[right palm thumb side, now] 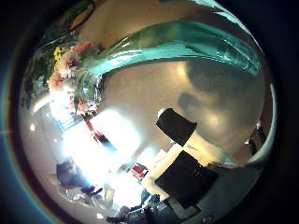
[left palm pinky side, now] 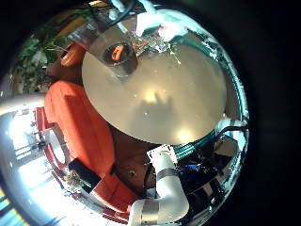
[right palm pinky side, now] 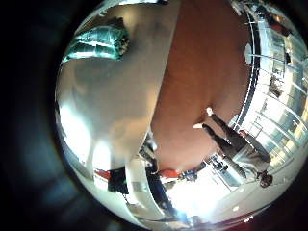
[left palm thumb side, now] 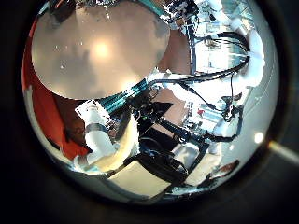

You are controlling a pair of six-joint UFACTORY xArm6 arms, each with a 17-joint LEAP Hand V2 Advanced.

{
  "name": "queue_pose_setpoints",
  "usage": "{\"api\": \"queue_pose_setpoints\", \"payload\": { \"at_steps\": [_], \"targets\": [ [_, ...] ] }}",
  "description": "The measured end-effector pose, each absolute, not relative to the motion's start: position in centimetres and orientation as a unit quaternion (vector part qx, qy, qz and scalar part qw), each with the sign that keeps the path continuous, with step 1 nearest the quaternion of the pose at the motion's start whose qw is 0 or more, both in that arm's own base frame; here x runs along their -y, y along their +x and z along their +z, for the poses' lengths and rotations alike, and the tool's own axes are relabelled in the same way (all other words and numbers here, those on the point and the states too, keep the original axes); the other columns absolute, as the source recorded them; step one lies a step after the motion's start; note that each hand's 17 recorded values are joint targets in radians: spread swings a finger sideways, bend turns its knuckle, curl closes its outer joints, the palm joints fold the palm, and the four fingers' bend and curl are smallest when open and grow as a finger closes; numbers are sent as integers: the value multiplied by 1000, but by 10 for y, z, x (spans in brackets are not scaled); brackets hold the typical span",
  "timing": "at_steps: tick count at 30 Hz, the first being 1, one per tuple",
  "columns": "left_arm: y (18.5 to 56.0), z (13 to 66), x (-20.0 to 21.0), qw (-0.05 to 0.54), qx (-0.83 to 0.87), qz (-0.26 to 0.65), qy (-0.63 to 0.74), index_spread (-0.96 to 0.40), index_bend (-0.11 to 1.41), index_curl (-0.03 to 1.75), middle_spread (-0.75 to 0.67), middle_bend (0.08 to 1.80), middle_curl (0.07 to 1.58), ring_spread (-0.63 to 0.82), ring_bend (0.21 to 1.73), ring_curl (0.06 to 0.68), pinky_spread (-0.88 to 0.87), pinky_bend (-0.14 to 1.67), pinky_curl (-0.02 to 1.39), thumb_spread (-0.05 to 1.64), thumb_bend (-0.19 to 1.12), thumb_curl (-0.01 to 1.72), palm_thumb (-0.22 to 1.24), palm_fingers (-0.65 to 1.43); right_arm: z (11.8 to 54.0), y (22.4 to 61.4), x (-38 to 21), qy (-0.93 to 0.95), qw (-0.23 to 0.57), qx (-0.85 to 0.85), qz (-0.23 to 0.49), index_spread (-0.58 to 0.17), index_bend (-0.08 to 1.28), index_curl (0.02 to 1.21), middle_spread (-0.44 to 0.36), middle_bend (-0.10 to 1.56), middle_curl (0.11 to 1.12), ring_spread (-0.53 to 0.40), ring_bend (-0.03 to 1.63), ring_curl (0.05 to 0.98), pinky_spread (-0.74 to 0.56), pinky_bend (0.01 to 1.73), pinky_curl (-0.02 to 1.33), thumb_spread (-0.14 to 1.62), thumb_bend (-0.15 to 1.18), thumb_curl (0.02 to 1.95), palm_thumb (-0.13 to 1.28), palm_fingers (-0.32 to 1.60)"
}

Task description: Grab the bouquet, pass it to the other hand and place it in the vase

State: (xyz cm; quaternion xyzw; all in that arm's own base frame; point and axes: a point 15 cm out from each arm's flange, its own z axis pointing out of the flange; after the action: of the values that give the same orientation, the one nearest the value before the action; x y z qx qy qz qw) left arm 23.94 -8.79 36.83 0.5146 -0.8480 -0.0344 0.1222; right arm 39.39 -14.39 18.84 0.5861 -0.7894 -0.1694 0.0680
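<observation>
**A:** How many of each?

**B:** One bouquet point(right palm thumb side: 75, 70), one vase point(left palm pinky side: 120, 55), one round table point(left palm pinky side: 165, 99) and two hands. The bouquet is close under the right hand point(right palm thumb side: 187, 154). Its wrap point(right palm thumb side: 177, 47) sweeps across most of the right thumb side palm view, and the flower heads bunch at one end.

**A:** Is the right hand gripping it?

**B:** I cannot tell. Only part of one finger point(right palm thumb side: 177, 126) shows there, beside the wrap, and I see no fingers curled round it. The wrap seems to lie along the table top (whether it is touching or just above it, I cannot say).

**A:** And the left hand?

**B:** The left hand point(left palm pinky side: 165, 188) is off the table's rim, well apart from the vase, and looks across the whole top. Its fingers are not shown clearly enough to say whether they are open or closed.

**A:** Where is the vase?

**B:** It stands upright near the table's far rim with its mouth open upward. A hand point(left palm pinky side: 146, 19) is just beyond it, at that same edge.

**A:** Is there room to move?

**B:** Yes, plenty. The middle of the table and its near side are open surface. One upholstered seat point(left palm pinky side: 75, 122) presses close to the rim on one side.
</observation>
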Motion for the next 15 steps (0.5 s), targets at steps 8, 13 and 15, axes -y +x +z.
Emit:
{"api": "queue_pose_setpoints", "payload": {
  "at_steps": [8, 13, 15],
  "targets": [
    [239, 368, 89, 123, 849, -35, 512, 117, 163, 288, 480, 191, 312, 588, 423, 222, 545, 224, 321, 1055, -25, 342, 412, -11, 184, 392, 142, 584, 76, 790, -172, -404, 214, 372, -187, 379, 398, -140, 741, 219, 245, 376, 108, 1066, -20, 358, 526, 646],
    [239, 368, 88, 124, 850, -37, 512, 117, 162, 289, 480, 191, 311, 588, 422, 222, 545, 224, 321, 1055, -25, 342, 412, -11, 179, 392, 140, 589, 90, 785, -170, -398, 226, 393, -244, 481, 441, -231, 874, 263, -13, 513, 95, 1060, -7, 374, 602, 1104],
    [239, 368, 87, 123, 849, -36, 512, 117, 162, 290, 480, 191, 311, 588, 422, 222, 545, 224, 321, 1055, -25, 342, 412, -11, 178, 391, 141, 589, 97, 784, -167, -401, 275, 438, -279, 535, 474, -249, 923, 306, -146, 648, 137, 1051, -7, 386, 647, 1245]
  ]
}}
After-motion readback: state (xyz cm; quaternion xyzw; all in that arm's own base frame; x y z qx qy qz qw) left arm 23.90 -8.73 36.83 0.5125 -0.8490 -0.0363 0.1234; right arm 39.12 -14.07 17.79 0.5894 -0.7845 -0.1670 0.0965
